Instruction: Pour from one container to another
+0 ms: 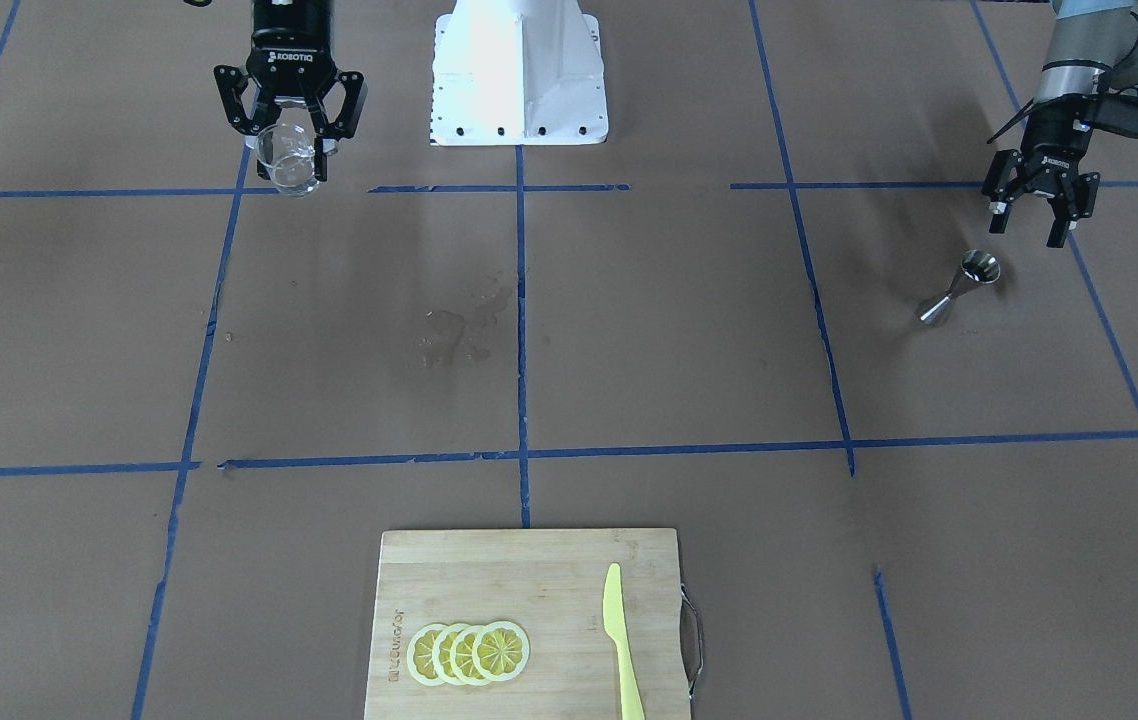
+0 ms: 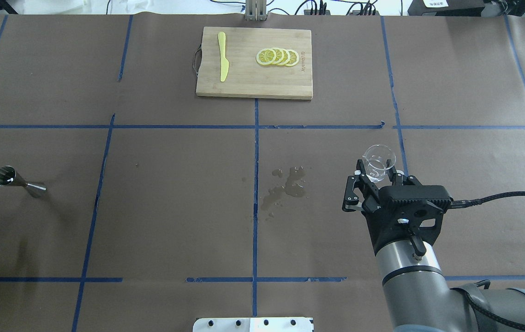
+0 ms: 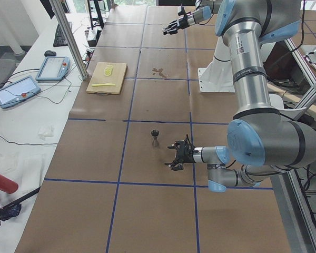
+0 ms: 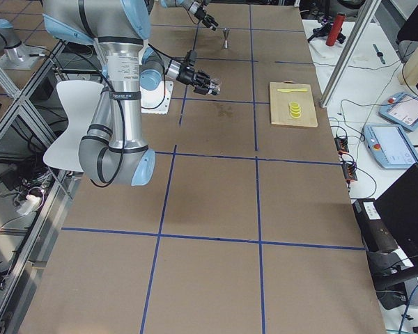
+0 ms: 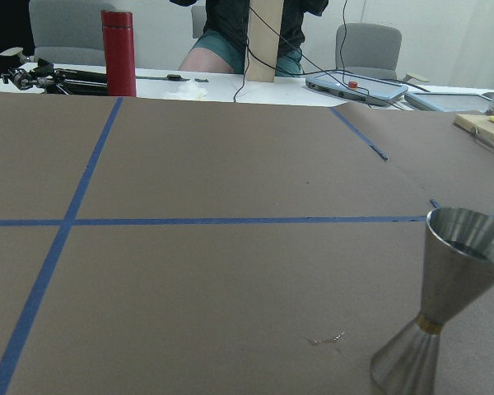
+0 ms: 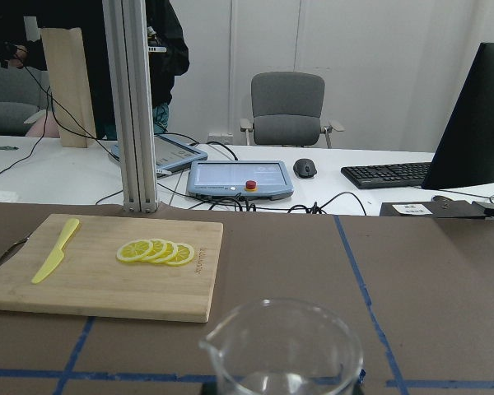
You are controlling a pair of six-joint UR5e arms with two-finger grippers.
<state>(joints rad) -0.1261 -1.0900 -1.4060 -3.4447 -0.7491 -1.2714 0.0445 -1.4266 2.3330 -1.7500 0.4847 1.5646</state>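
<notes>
My right gripper (image 1: 291, 152) is clamped on cup (image 1: 286, 165), kept upright, I judge, so liquid stays in. Left gripper (image 1: 1027, 230) spread wide, empty, near jigger (image 1: 959, 288) (standing upright, well apart from cup) — probably moving in to grasp it.

Brown, blue-taped table (image 2: 175, 207) bears the steel jigger (image 2: 19, 182); a wooden cutting board (image 2: 244, 85); a wet patch (image 2: 286, 184).

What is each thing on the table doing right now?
Glass cup: upright, held.
Right gripper: shut on the glass cup.
Left gripper: open, holding nothing.
Jigger: standing upright, untouched.
Puddle: wet, splattered.
Lemon slices: overlapping on the board.
Knife: flat on the board.
</notes>
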